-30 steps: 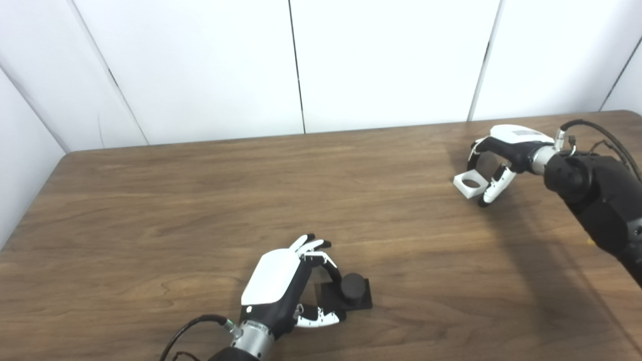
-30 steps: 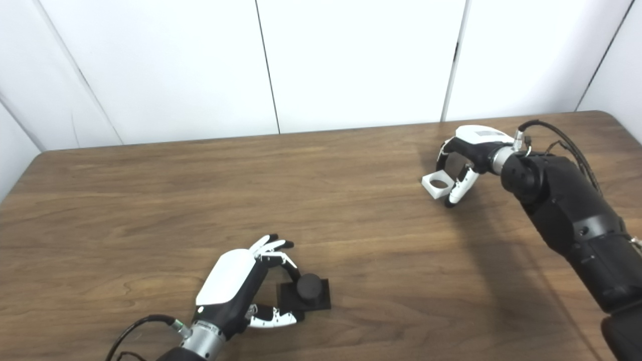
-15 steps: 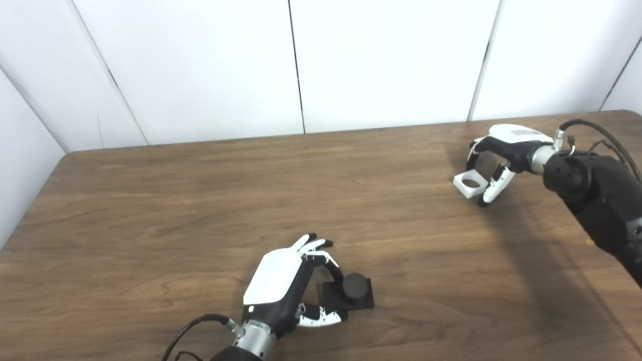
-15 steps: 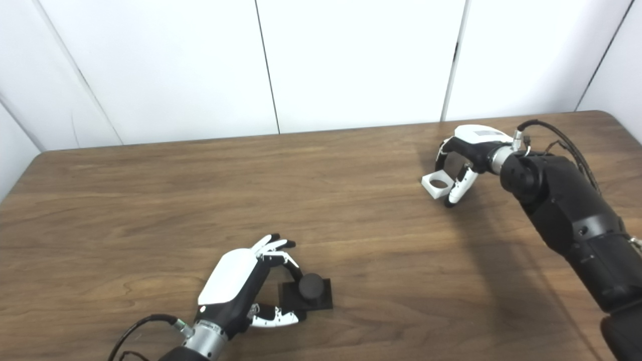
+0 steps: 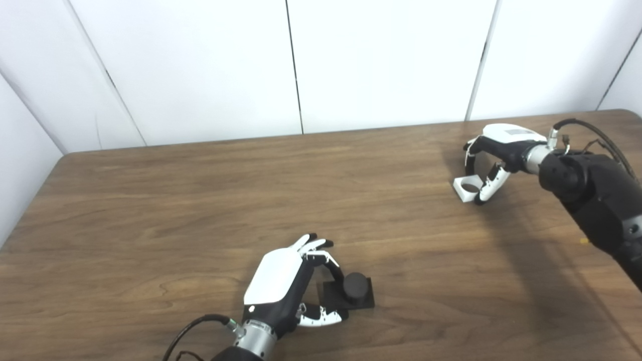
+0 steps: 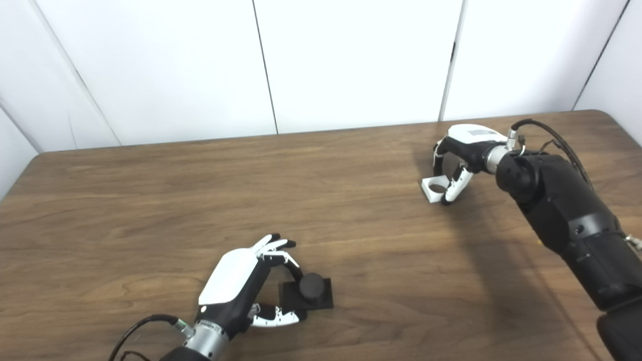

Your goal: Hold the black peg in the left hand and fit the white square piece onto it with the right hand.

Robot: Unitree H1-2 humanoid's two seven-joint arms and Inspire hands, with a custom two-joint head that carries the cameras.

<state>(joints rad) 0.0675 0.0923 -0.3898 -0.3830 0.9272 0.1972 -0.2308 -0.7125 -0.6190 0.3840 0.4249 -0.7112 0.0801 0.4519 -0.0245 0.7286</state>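
The black peg, a short round post on a square black base, rests on the wooden table near the front edge. My left hand is closed on it: one finger curls against the post from behind, and the thumb lies along the base's front left edge. The other fingers stick out straight. The white square piece, which has a round hole, lies on the table at the far right. My right hand arches over it, with fingers on its far side and thumb on its near right side.
White wall panels stand behind the table's far edge. A tiny yellow speck shows on the right forearm. Bare wood stretches between the two hands.
The camera has shifted slightly. My right hand has moved a little left and its fingers and thumb have drawn in on the white piece. My left hand and the peg have barely moved.
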